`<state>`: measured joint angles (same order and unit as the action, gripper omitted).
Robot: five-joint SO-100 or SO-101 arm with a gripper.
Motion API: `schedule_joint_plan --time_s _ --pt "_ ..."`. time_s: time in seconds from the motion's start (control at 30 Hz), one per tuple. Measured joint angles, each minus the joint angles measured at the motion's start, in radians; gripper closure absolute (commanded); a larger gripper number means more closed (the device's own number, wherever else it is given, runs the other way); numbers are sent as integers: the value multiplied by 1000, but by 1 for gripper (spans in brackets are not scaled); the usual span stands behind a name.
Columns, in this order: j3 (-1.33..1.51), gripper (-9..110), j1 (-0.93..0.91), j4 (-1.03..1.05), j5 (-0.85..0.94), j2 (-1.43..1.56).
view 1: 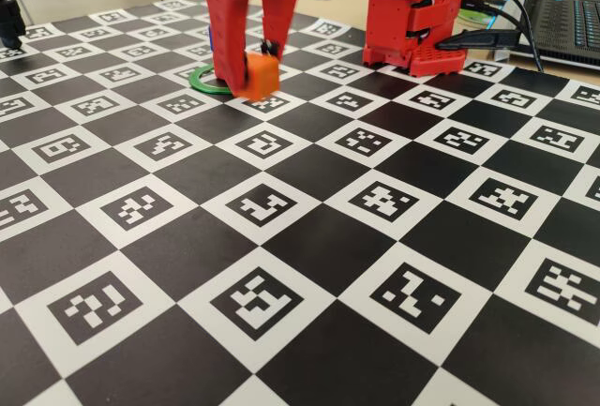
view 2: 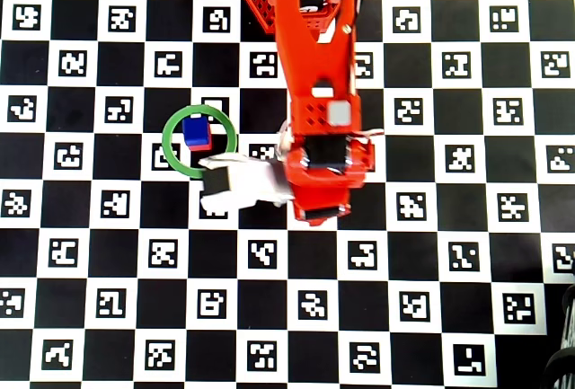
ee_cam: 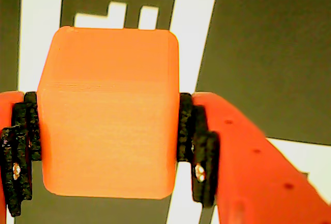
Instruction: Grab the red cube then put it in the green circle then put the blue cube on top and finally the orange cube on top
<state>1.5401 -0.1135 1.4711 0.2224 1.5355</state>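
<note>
The pincer (ee_cam: 108,131) is clamped on the orange cube (ee_cam: 108,115), black pads (ee_cam: 192,146) pressed flat against both side faces in the wrist view. The cube sits square between them, top edge poking up past the pads.

From the fixed view the orange cube (view 1: 259,76) hangs low over the table (view 1: 309,237), just right of the green circle (view 1: 202,82). Whether it is touching the surface or just clear of it, I can't tell from here.

Overhead, the blue cube (view 2: 194,128) sits on the red cube (view 2: 199,144) inside the green circle (view 2: 171,151), a sliver of red peeking out below the blue. The pincer itself is hidden under the arm there.

So the risk now: that two-cube stack is tall and narrow, and the red base looks slightly offset. If the pincer travels across too low, the orange cube or a finger clips the blue cube and the tower goes over. It needs height first, then sideways. The second danger is the drop: land off-centre or let go while tilted, and the orange cube slides off the blue top. The grip looks solid, though the rounded edges leave little margin if it shifts.
</note>
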Motion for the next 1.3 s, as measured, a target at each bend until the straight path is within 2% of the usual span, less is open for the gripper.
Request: schedule_joint_plan --time_s 0.3,0.57,1.3 --pt "-21 92 -291 133 213 138" --pt "-18 93 -456 161 354 209" --pt "236 93 -532 35 555 321"
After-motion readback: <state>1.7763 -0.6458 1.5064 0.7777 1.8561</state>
